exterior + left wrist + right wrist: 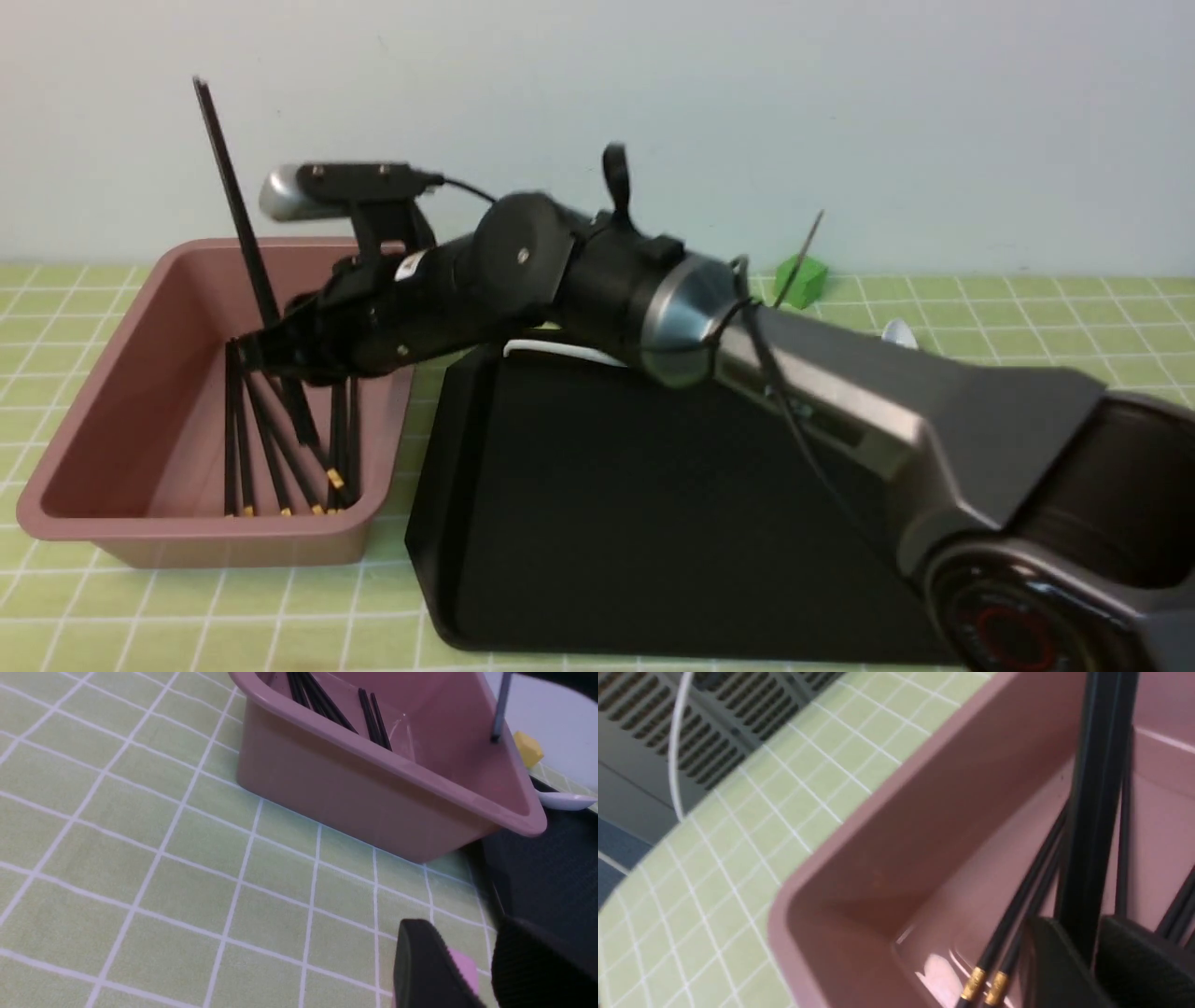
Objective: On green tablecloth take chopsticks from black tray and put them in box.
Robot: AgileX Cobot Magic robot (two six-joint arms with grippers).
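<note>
The pink box [112, 373] stands on the green tablecloth [56, 607], left of the black tray [607, 513]. Several black chopsticks [280, 457] with gold bands lie slanted inside the box. My right gripper [271, 350] reaches over the box and is shut on black chopsticks [238, 205] that stand nearly upright, lower ends inside the box. In the right wrist view they [1097, 788] pass between the fingers [1134, 952] of my right gripper [1087, 933]. My left gripper [467, 938] is open over the cloth near the box's corner [350, 788], out of the front view.
A white spoon [560, 350] lies at the tray's far edge and another [898, 331] behind the right arm. A green cube [801, 280] sits at the back. A yellow cube [528, 749] sits behind the tray. The right arm hides part of the tray.
</note>
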